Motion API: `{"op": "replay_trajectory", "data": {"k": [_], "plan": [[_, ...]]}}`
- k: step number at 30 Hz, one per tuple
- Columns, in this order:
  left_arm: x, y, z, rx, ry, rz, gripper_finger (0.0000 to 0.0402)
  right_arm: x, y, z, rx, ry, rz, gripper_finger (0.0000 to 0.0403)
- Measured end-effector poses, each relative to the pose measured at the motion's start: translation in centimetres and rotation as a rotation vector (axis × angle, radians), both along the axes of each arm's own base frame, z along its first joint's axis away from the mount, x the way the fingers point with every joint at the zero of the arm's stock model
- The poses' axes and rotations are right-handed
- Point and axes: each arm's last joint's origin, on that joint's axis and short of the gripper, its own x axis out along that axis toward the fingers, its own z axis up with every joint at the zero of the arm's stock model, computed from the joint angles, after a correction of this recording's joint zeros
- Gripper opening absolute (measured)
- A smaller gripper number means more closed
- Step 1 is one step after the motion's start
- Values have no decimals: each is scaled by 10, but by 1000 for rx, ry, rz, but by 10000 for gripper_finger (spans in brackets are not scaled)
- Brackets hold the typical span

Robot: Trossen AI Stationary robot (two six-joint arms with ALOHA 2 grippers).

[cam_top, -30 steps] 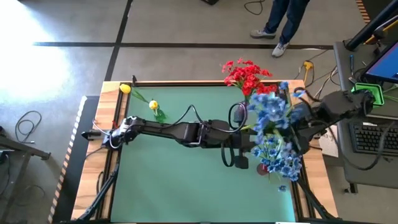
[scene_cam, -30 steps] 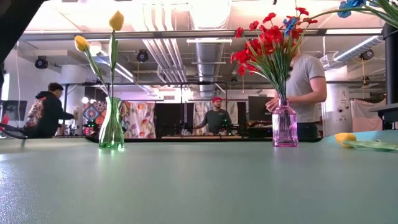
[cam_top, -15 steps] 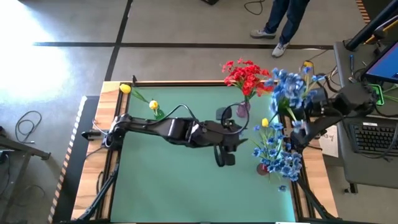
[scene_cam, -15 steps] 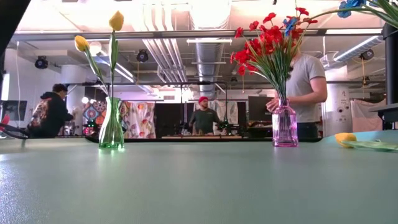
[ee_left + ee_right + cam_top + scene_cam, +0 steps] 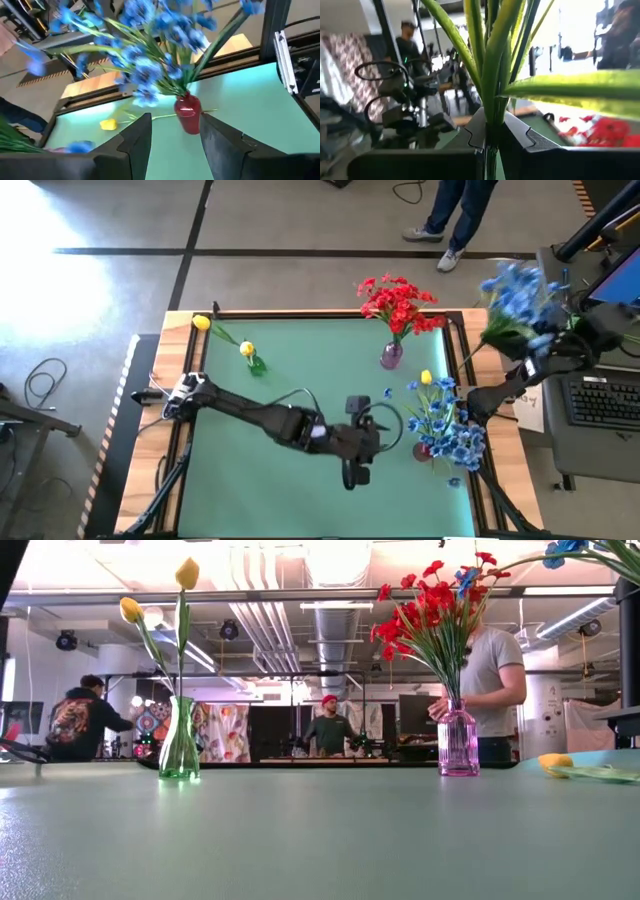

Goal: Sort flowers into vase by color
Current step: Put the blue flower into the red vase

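My right gripper (image 5: 548,350) is shut on a bunch of blue flowers (image 5: 515,292), raised over the table's far right corner. More blue flowers (image 5: 447,430) stand in a red vase (image 5: 187,114) at the near right. Red flowers (image 5: 398,302) stand in a purple vase (image 5: 457,743). Yellow flowers (image 5: 186,575) stand in a green vase (image 5: 179,743) at the far left. One yellow flower (image 5: 426,377) lies on the table. My left gripper (image 5: 355,468) hangs open over the middle of the table, facing the red vase, with nothing between its fingers (image 5: 136,140). My right gripper pinches several green stems (image 5: 490,112) of the blue bunch between its two fingers (image 5: 519,132). The stems run up out of the hold, and the bunch is lifted clear of the table, with its blooms toward the far edge.
A green mat (image 5: 300,500) covers the table inside a wooden frame (image 5: 180,320). A desk with a keyboard (image 5: 600,395) stands right of the table. A person's legs (image 5: 455,215) show beyond the far edge, and more people stand in the room behind.
My right gripper has carried the blue bunch across from beside the red vase, toward the table's far right corner. My left gripper has drawn back from the blue flowers toward the near edge and sunk a little.
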Motion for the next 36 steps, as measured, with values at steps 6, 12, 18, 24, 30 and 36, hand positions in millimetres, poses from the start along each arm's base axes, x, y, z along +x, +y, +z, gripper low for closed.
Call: {"op": "replay_trajectory", "data": {"k": [6, 12, 18, 24, 30, 36], "plan": [[-5, -14, -45, -17, -154, 36, 151, -6, -2, -13, 37, 0, 43, 22], [-14, -20, -93, -12, -428, -5, 151, -13, -4, -21, 49, -27, 69, 22], [-16, -9, -127, -46, -485, 52, 151, -20, -4, -24, 84, -115, 166, 22], [-2, -13, -148, -91, -463, 61, 168, -15, -1, -33, 102, -122, 198, 22], [27, -22, -182, -162, -481, 80, 228, -12, 1, -34, 103, -112, 207, 22], [57, -30, -207, -199, -529, 91, 302, -12, 1, -34, 119, -114, 219, 22]]}}
